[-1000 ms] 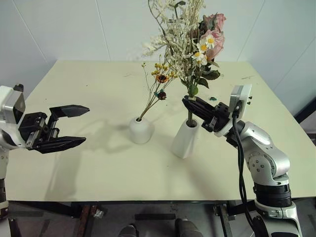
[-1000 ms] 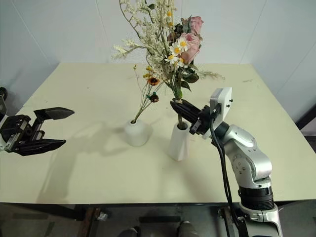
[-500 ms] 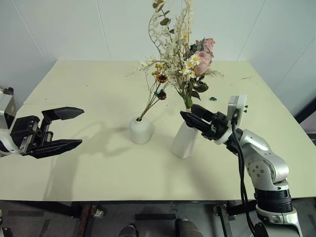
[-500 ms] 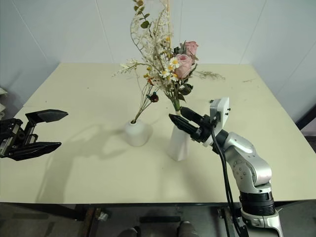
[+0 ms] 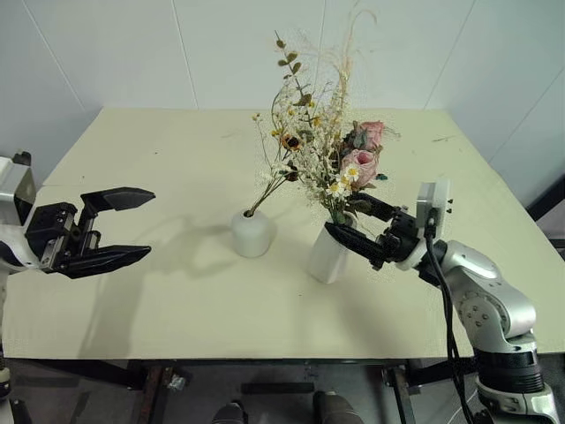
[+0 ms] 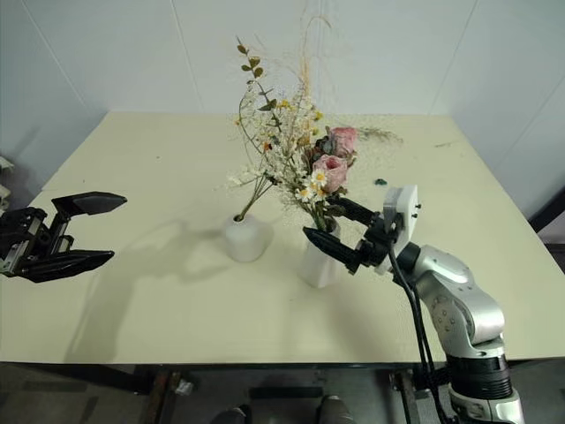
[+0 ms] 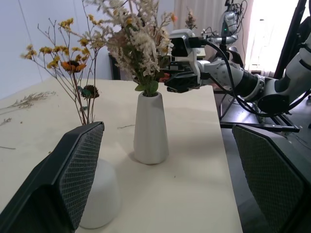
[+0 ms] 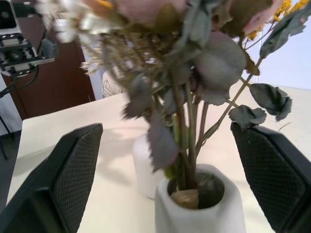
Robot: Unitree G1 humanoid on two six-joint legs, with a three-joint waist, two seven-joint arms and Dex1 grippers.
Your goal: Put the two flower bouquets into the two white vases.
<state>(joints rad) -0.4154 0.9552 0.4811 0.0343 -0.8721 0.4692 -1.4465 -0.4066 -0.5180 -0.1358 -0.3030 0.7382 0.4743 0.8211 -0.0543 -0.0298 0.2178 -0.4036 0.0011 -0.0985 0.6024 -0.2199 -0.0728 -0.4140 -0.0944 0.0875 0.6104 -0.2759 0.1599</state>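
Observation:
The short round white vase stands mid-table and holds the sparse yellow-orange bouquet. Right of it, the taller cone vase holds the fuller bouquet of pink roses, white flowers and greenery, its stems down inside the mouth. My right gripper is open just right of the cone vase's mouth, one finger on each side of the stems, gripping nothing. Well left of both vases, over the table, my left gripper is open and empty.
The pale table has bare surface on the left and along its front edge. Loose dried sprigs lie near the back right, and a small dark scrap lies behind my right gripper. White walls stand behind the table.
My right gripper went from shut on the fuller bouquet's stems to open. The bouquet sank deeper into the cone vase. The right hand dropped and drew back slightly; the left gripper stayed put.

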